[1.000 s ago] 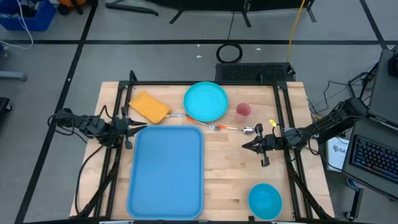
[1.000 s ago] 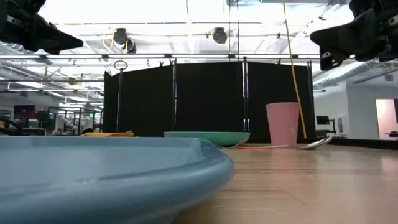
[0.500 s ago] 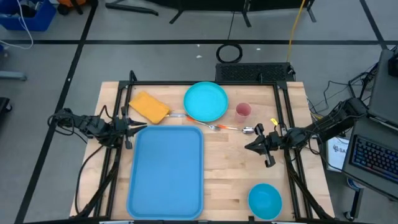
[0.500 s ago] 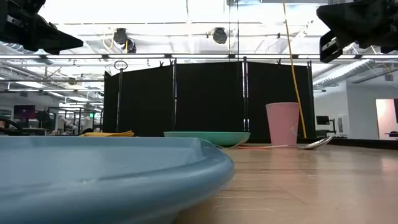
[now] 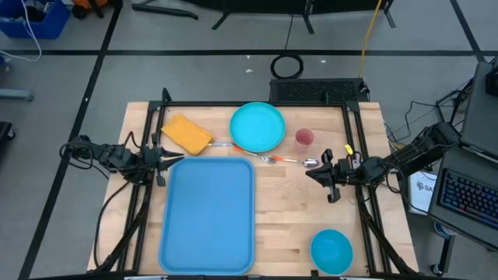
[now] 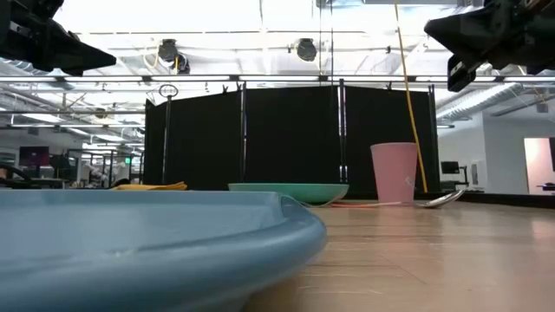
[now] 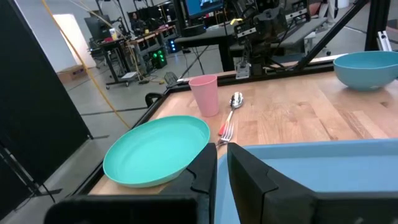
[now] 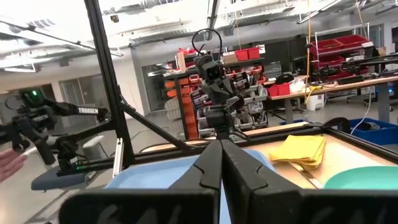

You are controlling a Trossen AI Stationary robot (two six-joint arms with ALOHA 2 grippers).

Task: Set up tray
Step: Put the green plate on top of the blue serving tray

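Note:
The light-blue tray (image 5: 208, 214) lies flat on the wooden table, left of centre; its rim fills the near part of the low view (image 6: 156, 243). Beyond its far edge lie a yellow cloth (image 5: 187, 134), a turquoise plate (image 5: 257, 127), a pink cup (image 5: 303, 138), and a fork (image 5: 268, 158) and spoon (image 5: 310, 162). A blue bowl (image 5: 331, 251) sits near the right near corner. My left gripper (image 5: 179, 160) hovers slightly open over the tray's far left corner. My right gripper (image 5: 309, 173) hovers shut just near of the spoon, above the table (image 6: 431, 30).
A black frame (image 5: 257, 105) runs around the table's far and side edges. Bare wood (image 5: 288, 218) lies between the tray and the bowl. A person's hand (image 8: 7, 163) shows beyond the table's left side in the right wrist view. A keyboard (image 5: 467, 198) sits off the right edge.
My right gripper has risen a little and shifted toward the far edge, closer to the spoon, staying shut. The left arm and all dishes have kept still.

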